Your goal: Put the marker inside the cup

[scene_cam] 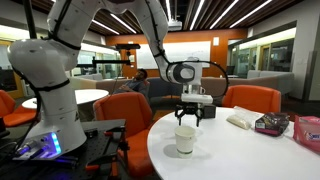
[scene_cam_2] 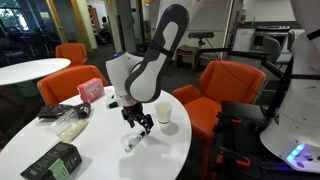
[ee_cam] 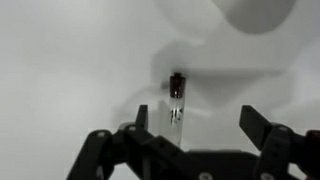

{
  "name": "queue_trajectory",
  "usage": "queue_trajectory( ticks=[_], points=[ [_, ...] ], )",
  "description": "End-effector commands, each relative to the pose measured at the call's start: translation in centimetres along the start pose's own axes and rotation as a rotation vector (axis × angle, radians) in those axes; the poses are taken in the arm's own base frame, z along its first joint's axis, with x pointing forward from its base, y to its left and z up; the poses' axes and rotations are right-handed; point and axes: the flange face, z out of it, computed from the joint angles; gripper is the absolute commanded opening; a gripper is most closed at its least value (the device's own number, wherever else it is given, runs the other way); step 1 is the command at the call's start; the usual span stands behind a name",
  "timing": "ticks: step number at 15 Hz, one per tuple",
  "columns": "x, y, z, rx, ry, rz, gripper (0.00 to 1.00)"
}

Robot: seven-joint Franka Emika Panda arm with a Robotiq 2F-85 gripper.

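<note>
Downward, arm (scene_cam_2: 160, 45) bent, pincer (ee_cam: 196, 114) (jaws apart) over marker (ee_cam: 176, 102)

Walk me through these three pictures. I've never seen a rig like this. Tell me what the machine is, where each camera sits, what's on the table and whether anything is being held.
The white machine is a robot arm, and at its end sits a two-fingered gripper. Two of the pictures come from cameras standing outside the robot. They look at the same round white table from different places. The third comes from a camera on the wrist, looking down past the gripper's dark fingers. On the table stands an off-white paper cup. Near it lies a slim whitish marker with a dark cap, clearest in the wrist view. Farther off are a pink box and a dark box. The gripper is open and holds nothing, and the marker lies on the table below it.
</note>
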Motion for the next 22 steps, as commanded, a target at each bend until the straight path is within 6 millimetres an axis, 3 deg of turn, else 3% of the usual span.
queue_trajectory(
  ticks=[1, 3, 4, 5, 7, 9, 12, 13, 17, 22],
  points=[
    [0.4, 0.9, 1.6, -0.009, 0.001, 0.009, 0.92],
    [0.6, 0.9, 2.4, -0.009, -0.013, 0.003, 0.74],
    [0.7, 0.9, 2.7, -0.014, -0.021, 0.002, 0.74],
    [0.8, 0.9, 2.9, -0.017, -0.029, -0.001, 0.59],
    [1.0, 0.9, 3.3, -0.039, -0.052, 0.002, 0.51],
    [1.3, 0.8, 3.6, -0.057, -0.048, 0.008, 0.26],
    [1.7, 0.7, 4.2, -0.074, -0.032, 0.020, 0.05],
    [1.7, 0.6, 4.2, -0.079, -0.032, 0.027, 0.01],
    [2.0, -0.2, 2.8, -0.084, -0.051, 0.033, 0.05],
    [1.7, -3.0, -1.2, -0.094, -0.127, 0.052, 0.05]
  ],
)
